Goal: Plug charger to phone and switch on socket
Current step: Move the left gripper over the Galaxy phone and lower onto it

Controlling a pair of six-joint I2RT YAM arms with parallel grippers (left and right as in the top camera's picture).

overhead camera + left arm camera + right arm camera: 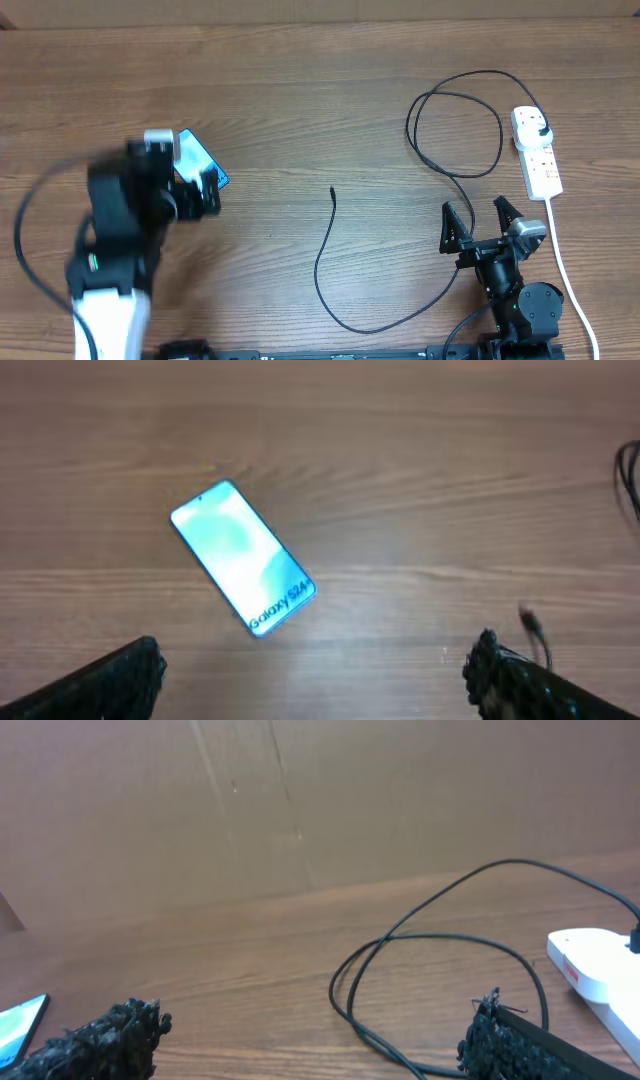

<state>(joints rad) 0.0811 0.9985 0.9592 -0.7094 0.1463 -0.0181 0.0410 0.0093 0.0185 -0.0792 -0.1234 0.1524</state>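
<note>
We are only starting: left gripper [317, 652] hangs spread above the phone [243, 557] on the counter [300, 100], right gripper [478, 215] spread near the socket [537, 150], and next the phone needs grasping.

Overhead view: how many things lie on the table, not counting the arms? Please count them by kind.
Phone: 1
Black charger cable: 1
White power strip: 1
Total: 3
</note>
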